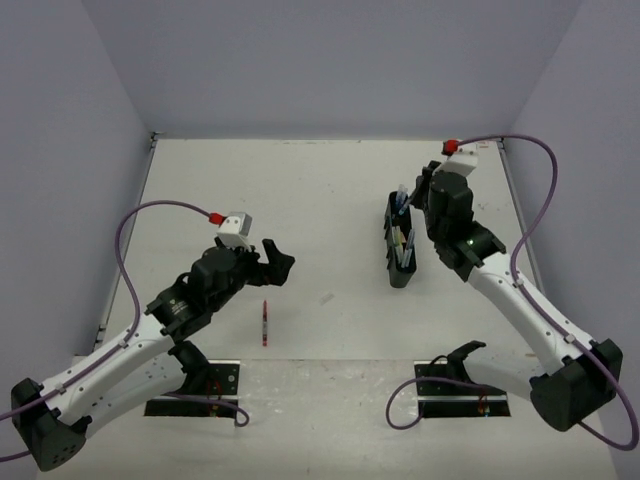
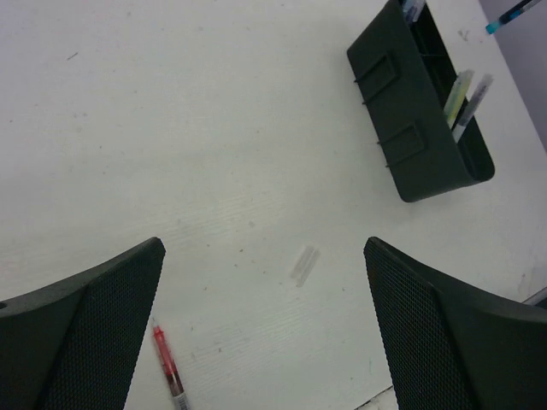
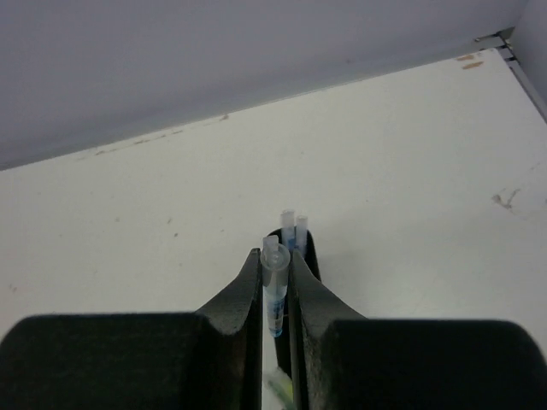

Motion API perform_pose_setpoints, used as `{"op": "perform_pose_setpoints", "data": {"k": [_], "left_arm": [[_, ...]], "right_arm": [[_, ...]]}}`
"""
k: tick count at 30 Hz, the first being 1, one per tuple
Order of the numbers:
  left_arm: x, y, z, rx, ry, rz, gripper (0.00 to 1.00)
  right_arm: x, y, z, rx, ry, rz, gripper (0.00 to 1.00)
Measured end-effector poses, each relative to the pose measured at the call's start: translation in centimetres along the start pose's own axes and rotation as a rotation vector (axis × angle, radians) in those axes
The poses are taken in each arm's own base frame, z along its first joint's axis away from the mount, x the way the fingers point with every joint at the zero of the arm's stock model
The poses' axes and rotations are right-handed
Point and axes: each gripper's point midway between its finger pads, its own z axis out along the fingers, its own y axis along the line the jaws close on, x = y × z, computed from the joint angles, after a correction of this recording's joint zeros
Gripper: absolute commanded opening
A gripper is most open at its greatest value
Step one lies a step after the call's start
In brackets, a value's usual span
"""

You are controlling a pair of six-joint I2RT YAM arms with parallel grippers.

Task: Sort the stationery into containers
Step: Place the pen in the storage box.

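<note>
Black tray [image 1: 402, 278] sits at three o'clock of table centre. My right gripper [image 3: 275, 260] is clenched on a blue pen [image 3: 274, 295] by the tray's twelve-o'clock end, and I want the pen plumb over that compartment before letting go. Left gripper [image 2: 263, 248] hangs spread wide, with the red pen [image 2: 167, 369] lying at its six o'clock.

A white matte tabletop [image 1: 320, 190] is boxed in on three sides by plain lilac-grey walls [image 1: 330, 60]. A thin metal strip [image 1: 126, 240] runs along its left edge. The surface is scuffed: there is a small dark scratch [image 3: 504, 198] near the far right corner, and brownish specks [image 3: 137, 141] — possibly dried residue — line the back-wall seam.
</note>
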Motion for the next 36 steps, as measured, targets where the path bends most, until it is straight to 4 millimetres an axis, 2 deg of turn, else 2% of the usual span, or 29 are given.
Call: {"op": "perform_pose_setpoints", "data": {"k": [3, 6, 11, 14, 19, 20, 21, 23, 28, 30, 33, 36], "left_arm": [[0.7, 1.4, -0.3, -0.062, 0.020, 0.010, 1.00], [1.1, 1.9, -0.5, -0.087, 0.038, 0.012, 1.00], [1.7, 2.3, -0.6, -0.103, 0.061, 0.017, 1.00], [2.0, 2.6, -0.6, -0.114, 0.071, 0.018, 1.00], [2.7, 3.6, -0.6, -0.169, 0.094, 0.007, 1.00], [3.0, 4.0, -0.6, -0.190, 0.105, 0.002, 1.00], [3.3, 4.3, -0.6, -0.211, 0.114, -0.005, 1.00], [3.9, 5.0, -0.6, -0.254, 0.130, -0.023, 1.00], [5.7, 6.7, -0.8, -0.346, 0.169, -0.081, 0.98], [6.8, 7.3, -0.9, -0.374, 0.198, -0.095, 0.95], [8.6, 8.1, -1.2, -0.406, 0.239, -0.121, 0.92], [10.9, 9.0, -1.5, -0.435, 0.295, -0.139, 0.91]], "right_arm": [[-0.4, -1.6, 2.6, 0.079, 0.014, -0.008, 0.00], [-0.1, -2.1, 5.4, 0.120, 0.041, -0.024, 0.00], [2.9, -2.4, 9.0, 0.144, 0.127, -0.073, 0.00], [5.1, -2.3, 10.1, 0.142, 0.180, -0.098, 0.00], [7.0, -2.0, 10.7, 0.120, 0.225, -0.102, 0.09], [7.2, -2.0, 10.6, 0.118, 0.229, -0.100, 0.18], [7.4, -2.0, 10.6, 0.116, 0.233, -0.097, 0.31], [7.8, -2.0, 10.6, 0.116, 0.242, -0.090, 0.40], [9.1, -2.2, 10.3, 0.113, 0.273, -0.077, 0.50], [9.4, -2.1, 10.1, 0.108, 0.284, -0.072, 0.52], [9.4, -2.1, 9.6, 0.102, 0.296, -0.065, 0.53], [8.5, -1.9, 8.2, 0.084, 0.300, -0.049, 0.56]]}}
